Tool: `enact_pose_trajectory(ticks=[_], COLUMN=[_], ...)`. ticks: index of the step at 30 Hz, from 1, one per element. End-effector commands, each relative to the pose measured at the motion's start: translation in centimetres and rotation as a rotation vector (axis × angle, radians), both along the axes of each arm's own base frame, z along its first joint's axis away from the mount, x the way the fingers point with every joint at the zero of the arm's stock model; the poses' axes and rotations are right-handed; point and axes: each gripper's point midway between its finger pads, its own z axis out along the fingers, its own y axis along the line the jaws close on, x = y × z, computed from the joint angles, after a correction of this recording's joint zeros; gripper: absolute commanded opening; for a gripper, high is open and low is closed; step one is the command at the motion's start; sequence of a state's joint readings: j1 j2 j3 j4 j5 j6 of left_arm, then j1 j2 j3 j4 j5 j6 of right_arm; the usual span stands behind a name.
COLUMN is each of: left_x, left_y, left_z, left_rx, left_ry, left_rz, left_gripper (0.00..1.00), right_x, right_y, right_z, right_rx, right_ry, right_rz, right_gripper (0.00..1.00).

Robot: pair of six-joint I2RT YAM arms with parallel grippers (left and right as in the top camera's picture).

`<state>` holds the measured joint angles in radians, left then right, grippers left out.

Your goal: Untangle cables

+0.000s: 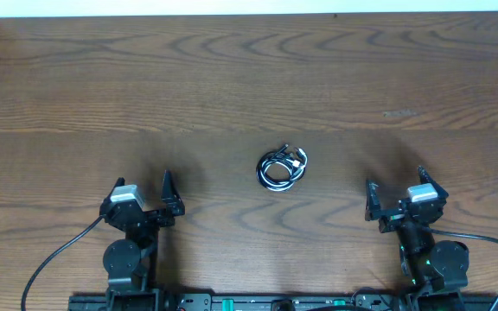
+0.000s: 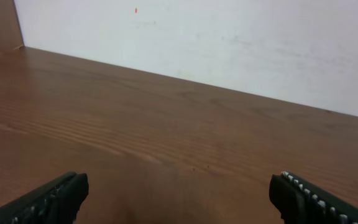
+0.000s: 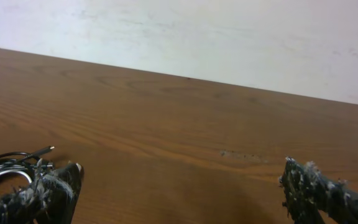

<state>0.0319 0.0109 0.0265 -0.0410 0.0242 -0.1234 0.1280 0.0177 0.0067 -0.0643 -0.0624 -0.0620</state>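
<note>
Cables (image 1: 282,168) lie in one small tangled bunch near the middle of the brown surface (image 1: 232,78). Black cords and a white one loop round each other. No cord has been pulled out of the bunch, so I think the job has not really begun. All of the work is left: each cord has to be pulled free and laid down by itself.

The left tool (image 1: 143,184) is wide open and holds nothing. It sits near the front edge, well apart from the bunch. Its own camera sees only bare wood and a white wall (image 2: 229,43). The right tool (image 1: 395,180) is wide open too, and empty. It is on the other side of the bunch, also apart from it. Its camera shows part of the bunch low in the left corner. The bunch lies between the two tools, a bit further out from the robot.
</note>
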Motion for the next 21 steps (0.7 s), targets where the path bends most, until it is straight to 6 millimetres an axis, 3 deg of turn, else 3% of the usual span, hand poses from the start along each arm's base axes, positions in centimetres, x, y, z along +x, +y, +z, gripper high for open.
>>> enact_pose_trajectory(ticks=[1,9,21], left_x=[-0.2,-0.4,2.3], left_y=[0.3,0.3,0.0], left_z=[-0.2,0.1,2.9], left_rx=[-0.012,-0.014,-0.026], left_ry=[0.018,0.122,0.380], left_rz=[0.017,0.016,-0.004], left_gripper=[0.98,0.98,0.98], right_x=[0.0,0.1,2.3], right_y=[-0.1,-1.0,-0.6], right_z=[0.0,-0.2,0.6], right_rx=[0.017,0.054,0.024], right_ry=[0.004,0.062,0.258], right_rz=[-0.010,-0.068,-0.064], right_gripper=[0.99,0.99,0.99])
